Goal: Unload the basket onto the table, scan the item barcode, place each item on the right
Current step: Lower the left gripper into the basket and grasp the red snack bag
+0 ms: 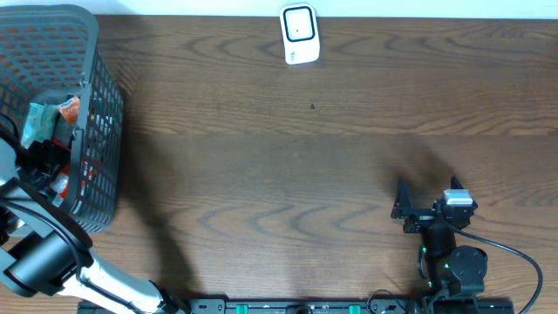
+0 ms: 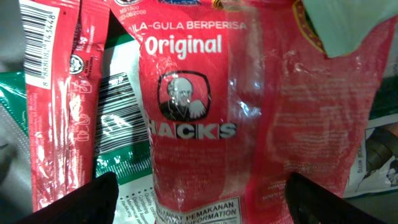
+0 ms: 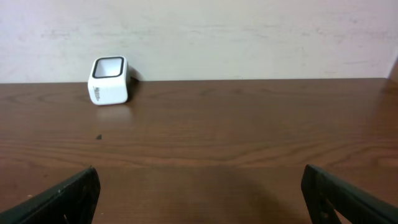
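step: we are at the pick | left gripper (image 2: 208,200) jaws apart, glossy red plastic Hacks sweet bag (image 2: 205,112) between them, in the grey mesh basket (image 1: 98,109) | right gripper (image 3: 199,200) jaws apart, empty (white box-shaped scanner (image 3: 110,81) well ahead) | next: we judge pinch, then lift

The worktop (image 1: 305,174) is dark wood with visible grain and a low sheen. The basket (image 1: 100,105) is grey plastic mesh, matt. The red candy bag (image 2: 205,124) is glossy, crinkled plastic film. The scanner (image 1: 299,35) is smooth white plastic.
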Controlling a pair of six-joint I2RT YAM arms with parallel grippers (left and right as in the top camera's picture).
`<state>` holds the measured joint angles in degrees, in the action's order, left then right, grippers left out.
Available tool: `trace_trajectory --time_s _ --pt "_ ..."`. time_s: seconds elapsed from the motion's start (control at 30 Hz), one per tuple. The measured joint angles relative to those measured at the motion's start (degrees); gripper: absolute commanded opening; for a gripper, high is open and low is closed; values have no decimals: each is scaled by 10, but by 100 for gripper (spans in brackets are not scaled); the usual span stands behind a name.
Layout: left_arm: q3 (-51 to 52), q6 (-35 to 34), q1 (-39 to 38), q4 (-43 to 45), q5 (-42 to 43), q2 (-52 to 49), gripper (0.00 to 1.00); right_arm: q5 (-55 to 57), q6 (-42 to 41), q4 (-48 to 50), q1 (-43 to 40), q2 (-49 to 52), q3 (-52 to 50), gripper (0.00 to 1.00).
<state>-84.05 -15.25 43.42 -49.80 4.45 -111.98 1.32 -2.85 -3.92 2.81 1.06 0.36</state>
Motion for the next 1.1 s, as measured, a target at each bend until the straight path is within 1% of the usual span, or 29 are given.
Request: trace_trajectory --time_s 0.03,0.17,0.27,0.37,0.43,0.57,0.6,0.63,0.67,0.7,0.73,0.83,0.97,1.07,1.1 --pt "0 -2 0 0 1 -2 70 0 0 0 0 0 0 99" --pt "0 0 0 6 24 -9 58 0 0 0 0 0 0 99" --pt "0 -1 0 7 32 -9 57 0 0 0 0 0 0 99" --pt "0 0 0 7 34 -9 57 0 0 0 0 0 0 99" --pt "0 0 0 8 34 -9 72 0 0 0 0 0 0 99" --pt "0 1 0 8 34 -11 71 0 0 0 0 0 0 99" --pt "0 1 0 8 33 -11 66 0 0 0 0 0 0 99" --pt "0 1 0 9 33 -11 56 0 0 0 0 0 0 99" --pt "2 2 0 13 32 -11 38 0 0 0 0 0 0 99" --pt "5 1 0 19 35 -11 33 0 0 0 0 0 0 99" --pt "5 1 0 20 35 -10 29 0 0 0 0 0 0 99" --pt "5 2 0 22 38 -6 28 0 0 0 0 0 0 99" --pt "5 0 1 24 38 8 14 0 0 0 0 0 0 99" --pt "5 0 1 38 36 46 8 0 0 0 0 0 0 99" --pt "6 1 1 44 35 65 8 0 0 0 0 0 0 99"
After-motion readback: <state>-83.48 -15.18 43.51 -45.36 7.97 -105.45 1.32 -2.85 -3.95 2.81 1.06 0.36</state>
